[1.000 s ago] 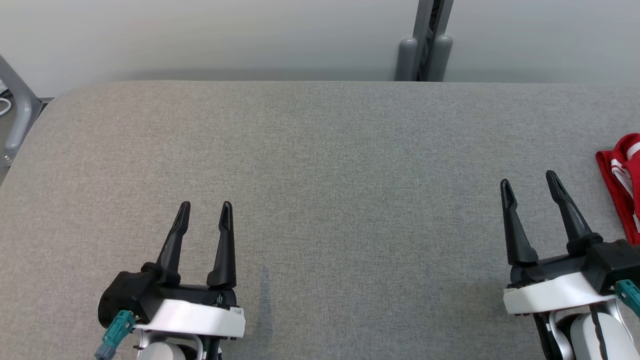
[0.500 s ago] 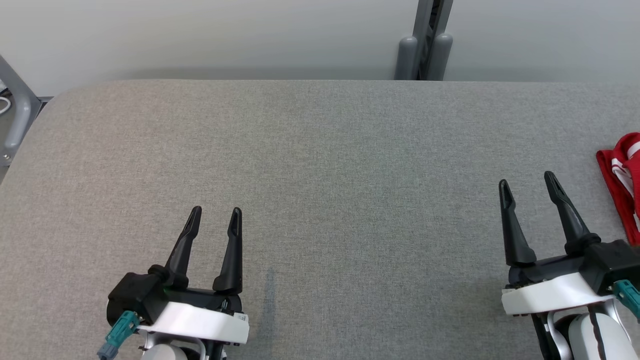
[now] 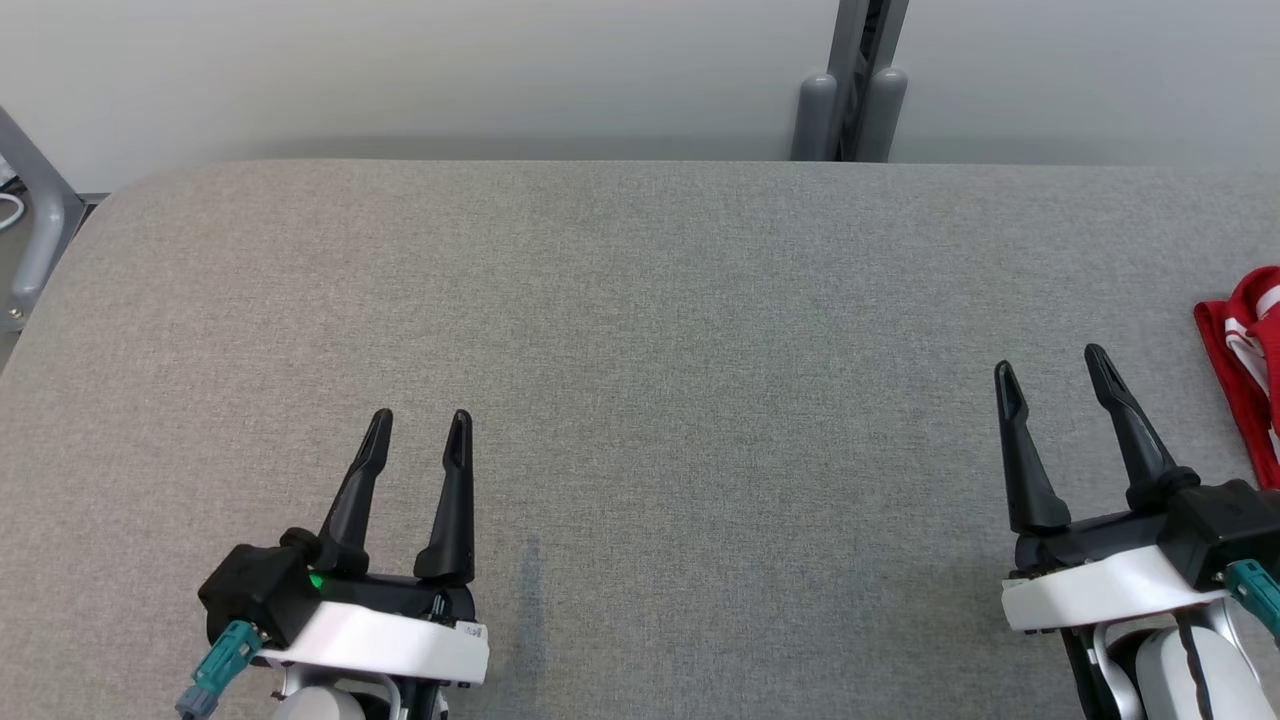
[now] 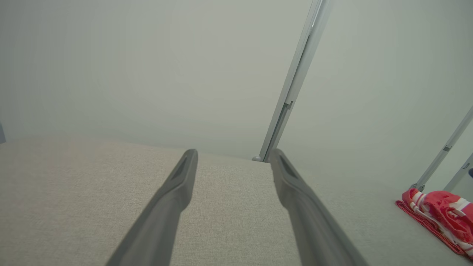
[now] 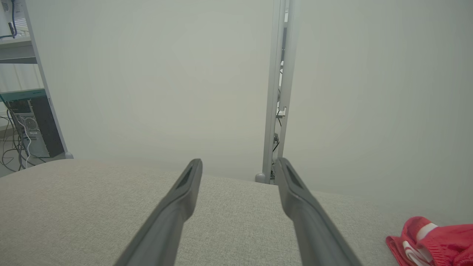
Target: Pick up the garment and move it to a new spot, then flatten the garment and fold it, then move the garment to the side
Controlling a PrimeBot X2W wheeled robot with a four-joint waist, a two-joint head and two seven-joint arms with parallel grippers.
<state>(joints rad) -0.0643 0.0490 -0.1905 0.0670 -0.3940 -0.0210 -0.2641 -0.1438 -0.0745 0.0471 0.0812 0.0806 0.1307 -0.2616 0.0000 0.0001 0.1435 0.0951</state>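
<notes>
The garment [image 3: 1250, 375] is red with white stripes and lies bunched at the table's right edge, partly cut off by the head view's border. It also sits low at the right in the left wrist view as the garment [image 4: 439, 216], and in the right wrist view as the garment [image 5: 432, 242]. My right gripper [image 3: 1050, 368] stands open just left of it, apart from it, with nothing between its fingers. At the lower left my left gripper [image 3: 418, 428] is open and empty over bare cloth.
The grey fabric-covered table [image 3: 640, 330] spans the view, with a rounded corner at the far left. A pale wall and a grey upright post [image 3: 852, 80] stand behind it. A metal frame leg [image 3: 35, 215] is at the far left; a shelf with computer gear [image 5: 26, 122] lies beyond.
My left gripper shifted slightly right and down, then back left and up. The right gripper and the garment have barely moved.
</notes>
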